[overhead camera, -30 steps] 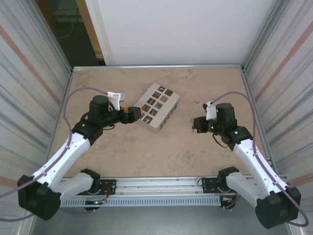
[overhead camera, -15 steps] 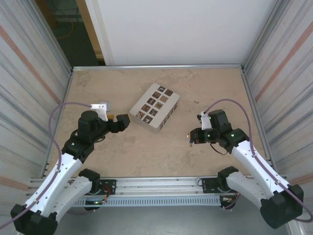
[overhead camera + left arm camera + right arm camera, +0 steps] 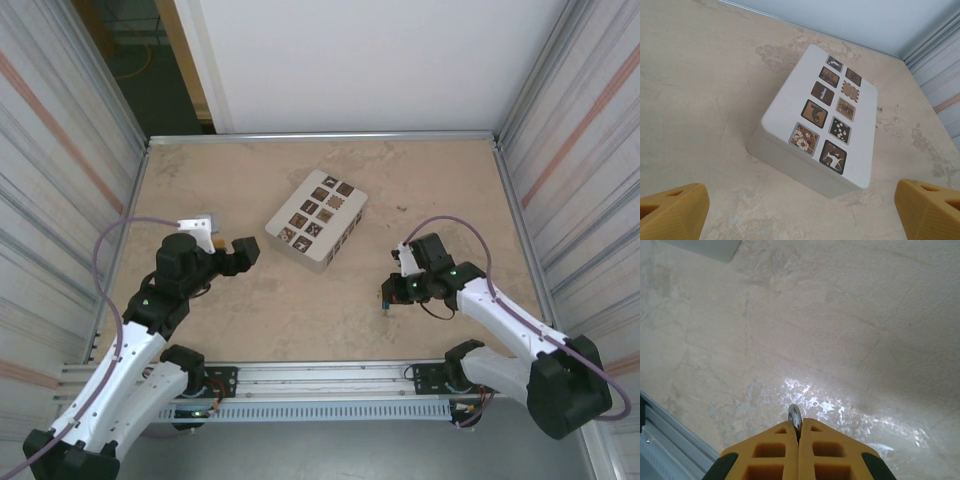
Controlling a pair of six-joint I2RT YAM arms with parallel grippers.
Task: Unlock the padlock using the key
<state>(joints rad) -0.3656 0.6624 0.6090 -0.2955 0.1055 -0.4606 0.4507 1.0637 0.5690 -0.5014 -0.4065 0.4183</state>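
Two arms are reaching over the tan worktop (image 3: 230, 170), and we are looking at what each one is holding. Our right fingers (image 3: 775, 452) are pressing tight together with no gap, and they are pinching a thin silvery bit (image 3: 795, 416). It is poking straight out past the tips, in line with the fingers, and we are seeing it edge on. It is too small for us to tell if it is the key or the loop of the padlock. From above, these fingers are pointing down at bare worktop, not far from the front rail (image 3: 330, 375). The silvery bit is hanging very low, and we cannot tell if it is touching the worktop.

Our left fingers (image 3: 675, 212) are standing wide open and are holding nothing. They are facing the white box (image 3: 815, 125) with brown tiles. The box is lying near, ahead of the two tips, with its long side running away to the upper right. That box is not the lock.

We are thinking the next move is hanging on the right side. The task's thing is sitting in the right fingers, well apart from the left ones, and the box is lying farther back between the two arms. So the right arm is the nearer one by far. We are guessing the empty left fingers are going to have to come across and steady the other part. The silvery bit is also going to need lining up along its long way first.
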